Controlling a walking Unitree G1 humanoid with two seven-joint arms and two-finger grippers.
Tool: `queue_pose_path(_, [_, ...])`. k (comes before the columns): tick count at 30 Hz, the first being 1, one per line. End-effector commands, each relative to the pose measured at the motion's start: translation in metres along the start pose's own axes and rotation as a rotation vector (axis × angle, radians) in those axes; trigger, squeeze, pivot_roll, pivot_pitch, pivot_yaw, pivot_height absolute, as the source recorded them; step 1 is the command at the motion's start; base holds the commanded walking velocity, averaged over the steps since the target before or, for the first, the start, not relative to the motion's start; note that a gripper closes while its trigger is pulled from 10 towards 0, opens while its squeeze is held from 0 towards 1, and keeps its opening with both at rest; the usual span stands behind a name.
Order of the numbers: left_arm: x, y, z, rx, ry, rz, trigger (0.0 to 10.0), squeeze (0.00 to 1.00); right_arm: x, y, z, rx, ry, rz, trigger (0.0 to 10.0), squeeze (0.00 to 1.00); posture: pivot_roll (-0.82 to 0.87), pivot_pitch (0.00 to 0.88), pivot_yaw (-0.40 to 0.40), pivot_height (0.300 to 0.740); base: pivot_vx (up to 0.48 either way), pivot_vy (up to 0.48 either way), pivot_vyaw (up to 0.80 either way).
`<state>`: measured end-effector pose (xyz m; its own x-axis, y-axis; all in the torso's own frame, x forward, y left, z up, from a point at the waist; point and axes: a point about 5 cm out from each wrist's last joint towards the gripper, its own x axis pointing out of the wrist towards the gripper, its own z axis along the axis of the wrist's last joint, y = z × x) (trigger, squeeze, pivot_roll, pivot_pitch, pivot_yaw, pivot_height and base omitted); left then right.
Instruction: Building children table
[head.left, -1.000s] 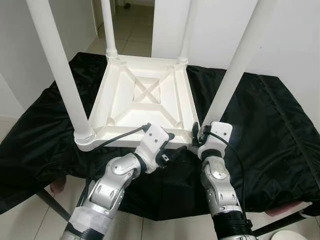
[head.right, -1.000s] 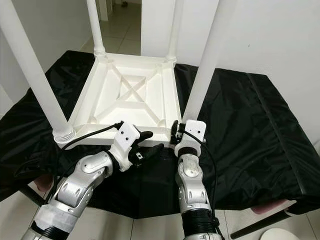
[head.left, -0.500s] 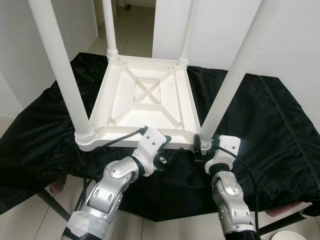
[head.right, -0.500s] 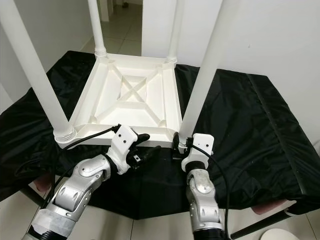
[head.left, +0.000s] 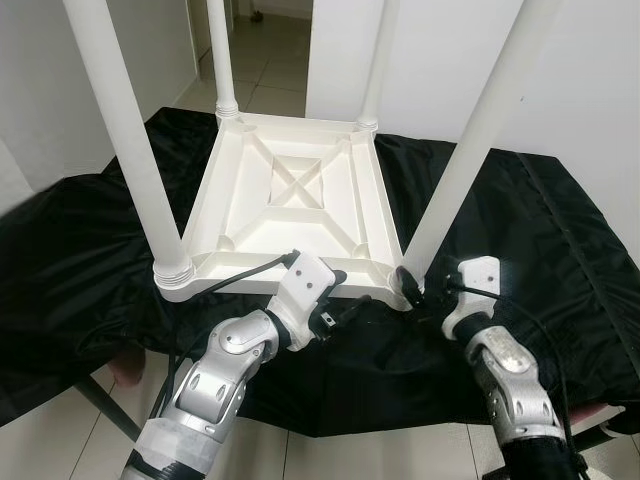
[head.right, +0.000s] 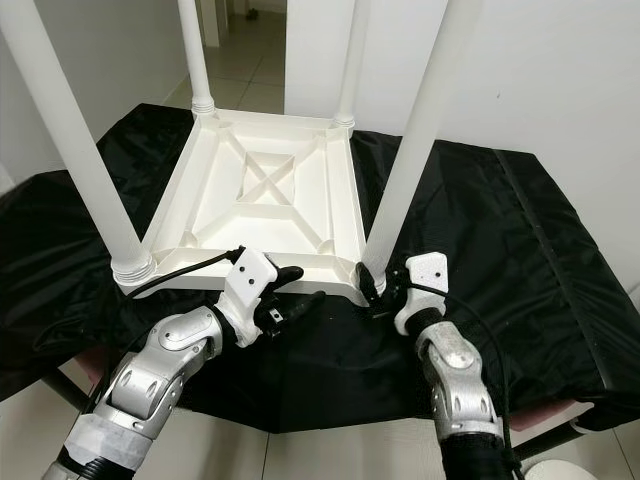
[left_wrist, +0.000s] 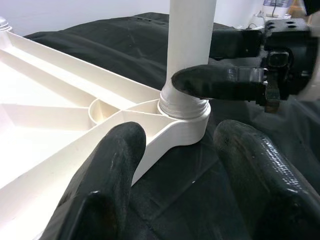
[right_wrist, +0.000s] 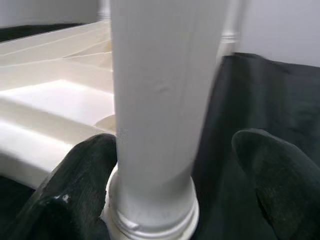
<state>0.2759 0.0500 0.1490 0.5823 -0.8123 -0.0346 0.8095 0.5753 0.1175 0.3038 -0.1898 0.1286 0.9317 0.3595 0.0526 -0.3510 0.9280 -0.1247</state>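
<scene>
- Left eye view: a white plastic children's table turned upside down (head.left: 290, 205) lies in the centre of the frame on a black cloth covering a low stand (head.left: 530, 240). Its ribbed underside faces up, and four round white legs rise from the corners out of the top of the frame.
- The near-right white leg (head.left: 470, 150) slants up toward the upper right; its base sits in the corner socket at lower centre-right.
- The left gripper (head.left: 345, 312) is at lower centre, just below the table's near edge, its black fingers parted and pointing right toward that corner.
- The right gripper (head.left: 415, 293) is at lower right, its fingers reaching left to the base of the near-right leg.
- Right eye view: the same scene; the near-left white leg (head.right: 75, 140) crosses the upper left, and pale floor tiles (head.right: 240, 50) show at top centre.
- Left wrist view: two black fingers (left_wrist: 107, 185) stand spread in the lower half, holding nothing, with the table's corner socket between and beyond them. A finger of the right gripper lies against the leg's collar at centre right.
- Right wrist view: the white leg stands in the centre, between two spread black fingers (right_wrist: 75, 185). The left-hand finger touches the leg's base; the other stands apart from it.
</scene>
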Motion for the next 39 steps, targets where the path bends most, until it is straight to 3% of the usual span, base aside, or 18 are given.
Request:
queue_pose_path(1, [0.003, 0.002, 0.000, 0.011, 0.014, 0.027, 10.0, 0.00, 0.004, 0.002, -0.001, -0.006, 0.003, 0.071, 10.0, 0.00, 0.06, 0.000, -0.046, 0.740, 0.000, 0.000, 0.00])
queue_pose_path(9, [0.002, 0.005, 0.002, 0.021, 0.009, 0.040, 10.0, 0.00, 0.021, 0.010, -0.004, -0.045, 0.064, 0.242, 10.0, 0.00, 0.09, 0.000, -0.051, 0.740, 0.000, 0.000, 0.00])
queue_pose_path(17, [0.001, 0.006, 0.003, 0.022, 0.006, 0.047, 10.0, 0.00, 0.024, 0.012, -0.008, -0.054, 0.093, 0.290, 10.0, 0.00, 0.10, 0.000, -0.055, 0.740, 0.000, 0.000, 0.00])
queue_pose_path(18, [0.001, 0.007, 0.003, 0.023, 0.007, 0.052, 10.0, 0.00, 0.025, 0.012, -0.011, -0.052, 0.106, 0.313, 0.0, 0.00, 0.11, 0.000, -0.058, 0.740, 0.000, 0.000, 0.00])
queue_pose_path(34, [-0.002, 0.008, 0.003, 0.021, 0.009, 0.071, 10.0, 0.00, 0.024, 0.008, -0.023, -0.026, 0.155, 0.366, 0.0, 0.00, 0.12, 0.000, -0.065, 0.740, 0.000, 0.000, 0.00])
queue_pose_path(35, [-0.002, 0.008, 0.003, 0.021, 0.009, 0.071, 10.0, 0.00, 0.024, 0.007, -0.023, -0.021, 0.154, 0.364, 10.0, 0.00, 0.12, 0.000, -0.065, 0.740, 0.000, 0.000, 0.00])
queue_pose_path(39, [-0.002, 0.008, 0.003, 0.020, 0.010, 0.068, 10.0, 0.00, 0.025, 0.006, -0.023, -0.020, 0.147, 0.354, 10.0, 0.00, 0.12, 0.000, -0.063, 0.740, 0.000, 0.000, 0.00])
